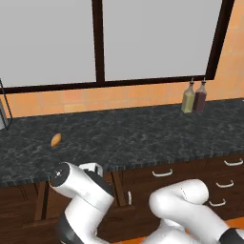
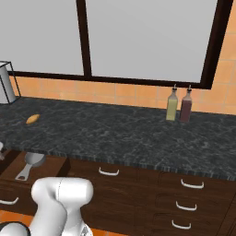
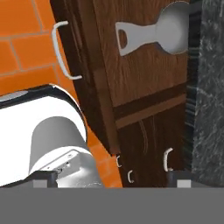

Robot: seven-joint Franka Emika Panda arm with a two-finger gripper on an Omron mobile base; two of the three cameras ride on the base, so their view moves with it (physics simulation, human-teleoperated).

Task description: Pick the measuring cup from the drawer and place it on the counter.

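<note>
Hand view: cup in open drawer, jaws released.
Measuring cup (image 3: 168,33) lying flat on drawer (image 3: 144,78) floor, bowl toward the table (image 3: 208,109) edge, handle pointing outward toward the white drawer pull (image 3: 61,50); not yet lifted. Jaws spread wide, grasping nothing, well above the cup, likely poised for descent. Black speckled table bearing orange lump (image 1: 55,139) and two bottles (image 1: 194,96); orange tiled wall, large window behind, orange floor.

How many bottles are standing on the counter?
2. A yellowish bottle and a dark red bottle stand side by side at the back of the counter, by the tiled wall under the window's right end. More could sit beyond the picture's edges.
</note>
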